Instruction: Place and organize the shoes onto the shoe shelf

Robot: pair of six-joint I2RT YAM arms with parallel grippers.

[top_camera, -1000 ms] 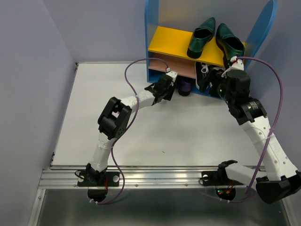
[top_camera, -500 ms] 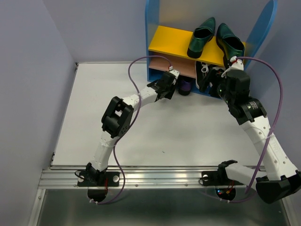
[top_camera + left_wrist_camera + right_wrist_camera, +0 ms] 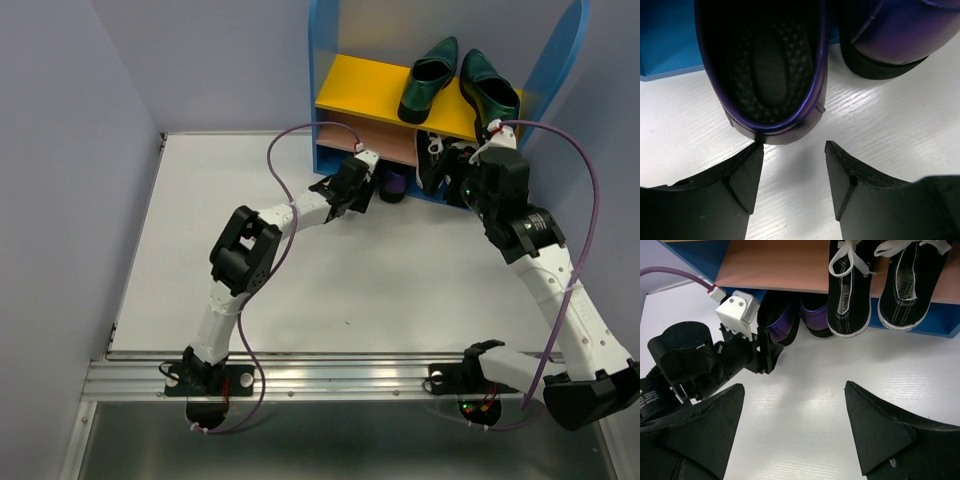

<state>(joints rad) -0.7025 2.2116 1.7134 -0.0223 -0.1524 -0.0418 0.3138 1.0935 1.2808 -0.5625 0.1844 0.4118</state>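
From your left wrist camera, the left gripper point(image 3: 793, 145) has its fingers apart with nothing between them. One purple shoe point(image 3: 765, 65) sits just ahead of the gap, heel toward you, its dimpled insole in plain sight. The heel looks to be touching or all but touching the left-hand fingertip (you cannot tell which from here). A second purple shoe point(image 3: 890, 35) lies just beside it at upper right, and the blue base point(image 3: 665, 45) of the shelf shows at upper left. Both heels jut out over the white table point(image 3: 890, 140).

From your right wrist camera, the right gripper point(image 3: 792, 387) is spread wide and empty above the table. The black sneakers point(image 3: 850, 295) stand side by side on the tan board point(image 3: 775, 265), heels overhanging its front edge. The purple pair is tucked beneath that board, with the left gripper's fingers right at the nearer heel.

From the top camera, the green loafers point(image 3: 428, 80) lie on the yellow board point(image 3: 360, 90) of the shoe shelf point(image 3: 322, 60), towards its right end, toes close together at the back and heels spread. Both arms reach to the shelf's front, left at the purple shoes, right near the sneakers.
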